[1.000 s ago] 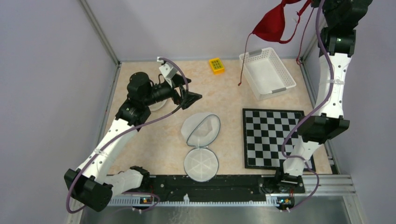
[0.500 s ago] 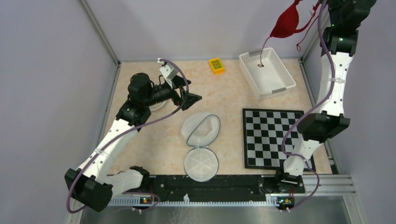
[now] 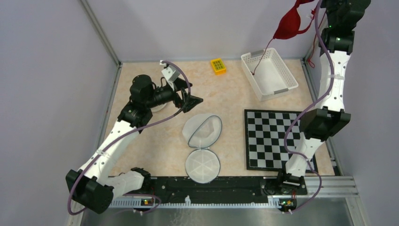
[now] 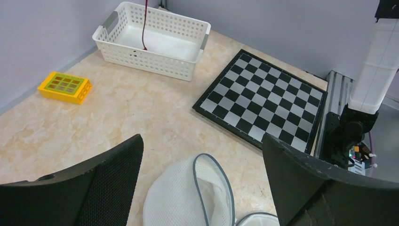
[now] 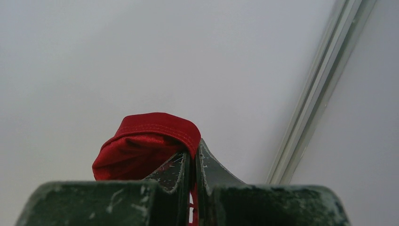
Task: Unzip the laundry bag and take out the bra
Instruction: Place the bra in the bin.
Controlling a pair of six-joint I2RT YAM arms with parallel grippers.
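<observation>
The white mesh laundry bag [image 3: 203,131] lies unzipped mid-table, its round lid [image 3: 202,163] flapped open toward the near edge; it also shows in the left wrist view [image 4: 188,197]. The red bra [image 3: 290,23] hangs high at the back right, pinched in my shut right gripper [image 5: 193,155], red fabric [image 5: 141,150] bulging left of the fingers. One strap [image 3: 260,59] dangles down over the white basket [image 3: 284,70]. My left gripper [image 3: 192,100] hovers open just behind the bag, nothing between its fingers [image 4: 108,183].
A yellow block [image 3: 218,66] lies at the back centre. The chessboard [image 3: 275,139] sits right of the bag. A white basket [image 4: 190,52] stands at the back right, with the strap [image 4: 145,23] hanging into it. A metal frame post [image 5: 310,94] runs beside the right gripper.
The right arm has moved the bra only slightly, at about the same height; the strap now dangles over the basket. The left arm has barely moved.
</observation>
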